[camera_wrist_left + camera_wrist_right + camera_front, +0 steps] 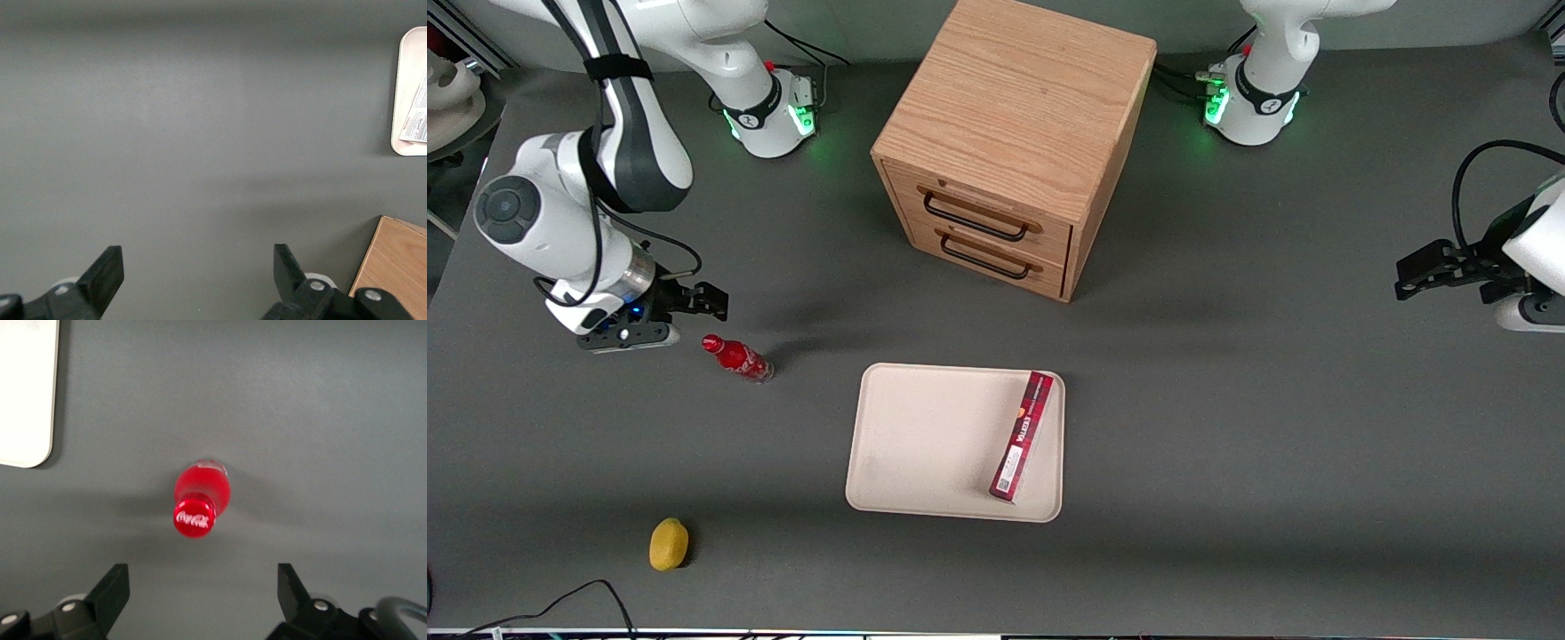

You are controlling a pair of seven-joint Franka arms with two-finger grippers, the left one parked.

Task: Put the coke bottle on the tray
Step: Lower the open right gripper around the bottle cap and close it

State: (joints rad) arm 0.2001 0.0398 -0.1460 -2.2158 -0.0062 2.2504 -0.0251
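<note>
The coke bottle (736, 357) stands upright on the grey table, small and red with a red cap; in the right wrist view the coke bottle (198, 499) shows from above, white lettering on its cap. My gripper (710, 302) hovers above the table close beside the bottle, toward the working arm's end, a little farther from the front camera. Its fingers are spread wide with nothing between them, and the gripper (203, 590) has the bottle just ahead of it. The cream-beige tray (925, 444) lies flat near the table's middle; a corner of the tray (27, 393) shows in the wrist view.
A long flat red box (1023, 434) lies on the tray along its edge toward the parked arm. A wooden drawer cabinet (1014, 142) stands farther from the camera than the tray. A yellow lemon (668, 543) rests near the front edge.
</note>
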